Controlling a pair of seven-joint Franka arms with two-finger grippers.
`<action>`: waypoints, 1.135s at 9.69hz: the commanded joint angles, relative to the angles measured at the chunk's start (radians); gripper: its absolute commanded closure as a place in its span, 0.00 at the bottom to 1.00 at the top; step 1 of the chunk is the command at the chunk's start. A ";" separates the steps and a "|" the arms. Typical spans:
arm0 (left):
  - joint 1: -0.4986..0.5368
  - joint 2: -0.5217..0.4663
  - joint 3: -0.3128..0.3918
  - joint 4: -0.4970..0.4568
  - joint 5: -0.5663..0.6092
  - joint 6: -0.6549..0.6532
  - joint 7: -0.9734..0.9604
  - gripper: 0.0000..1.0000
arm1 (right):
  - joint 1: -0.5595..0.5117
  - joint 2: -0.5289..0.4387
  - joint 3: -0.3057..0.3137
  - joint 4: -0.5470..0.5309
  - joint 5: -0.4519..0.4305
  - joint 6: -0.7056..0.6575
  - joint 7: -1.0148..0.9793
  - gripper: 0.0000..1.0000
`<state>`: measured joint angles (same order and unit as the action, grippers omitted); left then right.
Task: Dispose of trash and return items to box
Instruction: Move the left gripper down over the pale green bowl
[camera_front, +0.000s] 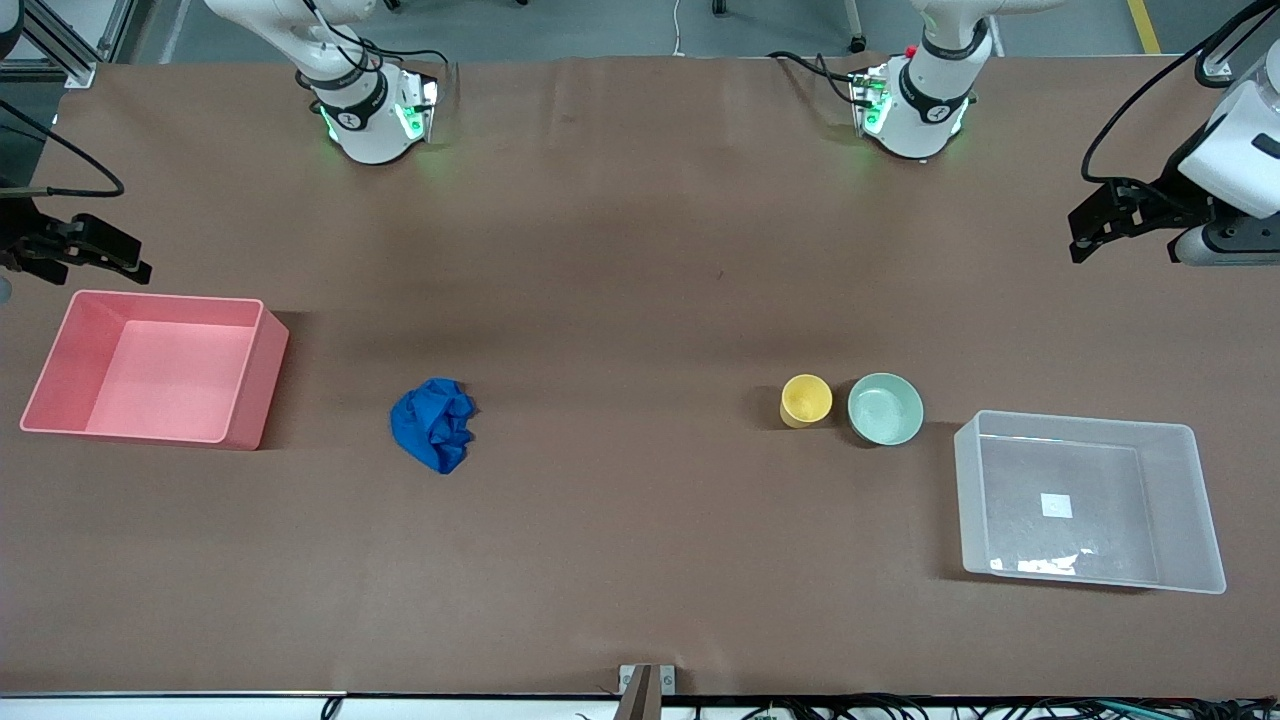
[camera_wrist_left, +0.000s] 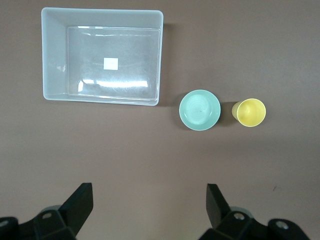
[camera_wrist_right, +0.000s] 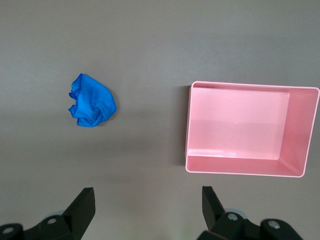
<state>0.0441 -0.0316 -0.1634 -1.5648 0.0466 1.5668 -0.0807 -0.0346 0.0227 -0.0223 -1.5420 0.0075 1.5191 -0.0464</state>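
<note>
Both arms wait: the left gripper (camera_front: 1085, 235) at the frame's right edge and the right gripper (camera_front: 125, 262) at its left edge stand spread, empty. The wrinkled blue cloth wad (camera_front: 433, 423), lower centre-left, may slip from a shallow pinch, because its loose folds give way.

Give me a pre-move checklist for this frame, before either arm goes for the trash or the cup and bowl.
1. Left gripper open, holding nothing: ok.
2. Right gripper open, holding nothing: ok.
3. Blue wad lies alone on the table, nothing touching it: ok.
4. Pink bin has nothing in it: ok.
5. Yellow cup and mint bowl upright, side by side; apart, not touching: ok.
6. Clear box holds only its white label: ok.
</note>
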 joint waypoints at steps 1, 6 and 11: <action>-0.006 0.025 0.007 0.000 -0.008 -0.010 -0.004 0.00 | 0.001 -0.027 0.002 -0.029 0.002 0.010 0.002 0.06; -0.007 0.079 0.007 -0.009 -0.004 -0.005 -0.014 0.00 | 0.001 -0.027 0.002 -0.027 0.002 0.012 0.003 0.06; -0.015 0.095 -0.030 -0.283 -0.007 0.284 -0.204 0.00 | 0.004 -0.026 0.004 -0.027 0.002 0.013 0.003 0.06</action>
<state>0.0364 0.0731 -0.1742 -1.7230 0.0466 1.7539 -0.2159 -0.0335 0.0227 -0.0214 -1.5419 0.0075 1.5230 -0.0463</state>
